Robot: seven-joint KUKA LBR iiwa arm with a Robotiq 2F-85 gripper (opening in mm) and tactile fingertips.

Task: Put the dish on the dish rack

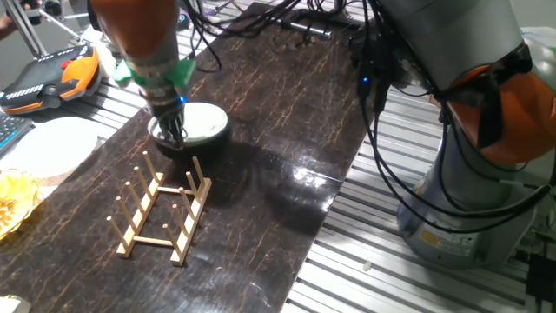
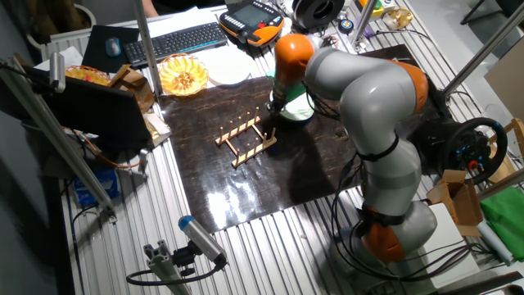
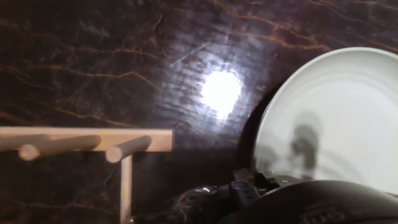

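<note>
The dish (image 1: 201, 123) is a pale mint-green plate held just above the dark marbled mat, just behind the dish rack (image 1: 162, 209). My gripper (image 1: 172, 133) points straight down at the dish's left rim and is closed on it. A dark shadow rings the dish's underside. The light-wood rack stands upright with its pegs up, a short way in front of the gripper. In the other fixed view the dish (image 2: 300, 109) lies right of the rack (image 2: 246, 138). The hand view shows the dish (image 3: 339, 118) at the right and a rack rail with pegs (image 3: 87, 144) at the left.
A larger white plate (image 1: 50, 145) and a yellow crinkled dish (image 1: 12, 205) lie left of the mat. A teach pendant (image 1: 54, 76) lies at the back left. The arm's base (image 1: 473, 187) and cables stand at the right. A keyboard (image 2: 176, 39) lies beyond the mat.
</note>
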